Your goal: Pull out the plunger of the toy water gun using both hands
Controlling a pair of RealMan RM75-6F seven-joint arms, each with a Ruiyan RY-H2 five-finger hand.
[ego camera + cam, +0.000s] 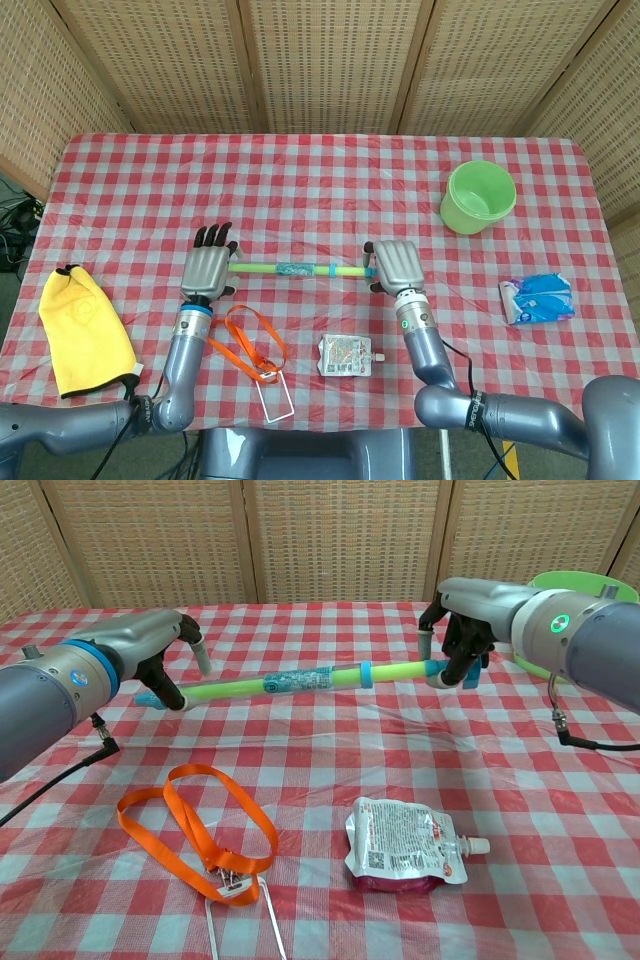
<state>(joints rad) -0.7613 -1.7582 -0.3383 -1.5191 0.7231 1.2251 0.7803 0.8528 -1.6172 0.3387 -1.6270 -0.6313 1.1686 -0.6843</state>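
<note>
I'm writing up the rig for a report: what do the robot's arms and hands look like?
Both arms are smooth blue-grey metal. The left hand and right hand have silver-grey backs and dark fingers with pale tips. The left wrist carries a blue band, and a thin black cable runs from its forearm. The right wrist shows a green indicator light, with a black cable trailing beneath it.

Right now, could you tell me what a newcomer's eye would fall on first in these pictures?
First, the toy water gun, a thin green tube held off the checked tablecloth at mid-table, with the left hand gripping one end and the right hand the other. Next come the orange lanyard and the drink pouch lying at the near edge, and then the green bowl at the far right.
</note>
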